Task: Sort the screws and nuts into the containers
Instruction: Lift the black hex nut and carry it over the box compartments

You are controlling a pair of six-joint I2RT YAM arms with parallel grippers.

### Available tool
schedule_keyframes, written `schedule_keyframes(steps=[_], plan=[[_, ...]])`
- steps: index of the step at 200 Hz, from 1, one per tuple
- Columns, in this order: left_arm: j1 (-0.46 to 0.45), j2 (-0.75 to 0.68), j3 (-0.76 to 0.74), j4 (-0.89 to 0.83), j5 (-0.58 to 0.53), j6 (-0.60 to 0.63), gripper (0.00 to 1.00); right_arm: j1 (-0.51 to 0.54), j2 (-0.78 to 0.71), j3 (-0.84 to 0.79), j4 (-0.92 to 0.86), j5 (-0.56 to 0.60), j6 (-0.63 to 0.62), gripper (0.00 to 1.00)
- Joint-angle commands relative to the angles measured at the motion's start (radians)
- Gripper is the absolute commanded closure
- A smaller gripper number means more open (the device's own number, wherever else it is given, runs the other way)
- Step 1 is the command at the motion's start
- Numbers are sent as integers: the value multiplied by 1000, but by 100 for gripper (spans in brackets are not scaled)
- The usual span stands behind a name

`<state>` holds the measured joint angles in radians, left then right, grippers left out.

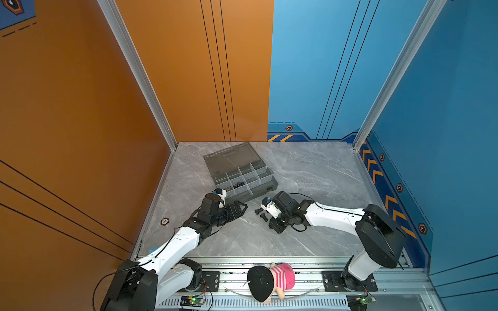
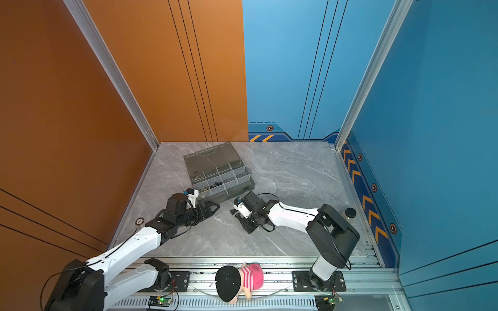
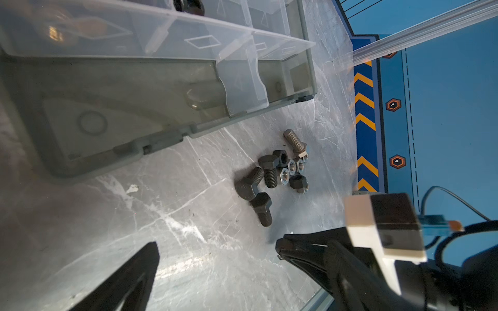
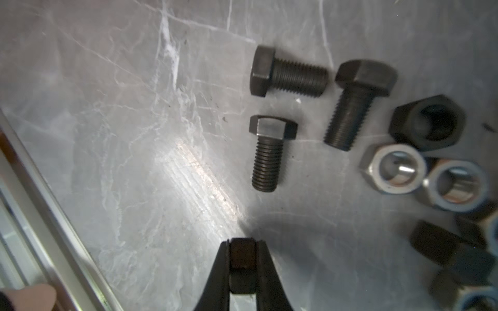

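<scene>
You are partway through the sort. In the smoky grey translucent plastic organiser case (image 1: 250, 198), lid thrown back toward the rear of the grey marble table (image 1: 323, 188), one cell holds a few black pieces (image 1: 238, 185). A cell beside it shows a brass-coloured glint (image 3: 56, 35), too blurred through the wall to name. Most of the work lies ahead: a loose cluster just in front of the case, between the two arms, counts short black hex-head bolts (image 4: 269, 153), silver hex nuts (image 4: 393, 169), black hex nuts (image 4: 428, 121) and one longer silver bolt (image 3: 295, 140). Your right hand (image 4: 242, 242), down beside the cluster, is pinching a small black piece (image 4: 242, 261); whether it is a nut or a bolt head, the fingers hide. Your left hand (image 1: 241, 209) hangs spread wide and empty by the case's near corner. The cluster's edge is cut off in the right wrist view, and the right arm covers most of it in both top views.
</scene>
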<state>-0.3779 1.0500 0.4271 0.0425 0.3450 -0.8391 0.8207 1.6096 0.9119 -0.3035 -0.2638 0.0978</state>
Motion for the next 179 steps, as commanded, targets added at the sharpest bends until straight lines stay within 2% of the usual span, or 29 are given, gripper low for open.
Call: schedule_keyframes(steps=[1,34,70,97,137,179], plan=[[11,-20,1,8,23,-5,2,-37,-84,56,-3,-83,-6,100],[16,-37,-4,5,23,-6,2,-105,-116,154,3,-140,-36,100],[20,-57,-5,-5,24,-5,2,-182,-30,343,21,-147,-53,100],[28,-76,1,-23,25,1,2,-205,97,495,39,-155,-37,100],[42,-98,-4,-46,26,11,2,-208,326,737,29,-79,6,100],[58,-117,-23,-49,29,9,2,-204,538,950,7,-46,34,100]])
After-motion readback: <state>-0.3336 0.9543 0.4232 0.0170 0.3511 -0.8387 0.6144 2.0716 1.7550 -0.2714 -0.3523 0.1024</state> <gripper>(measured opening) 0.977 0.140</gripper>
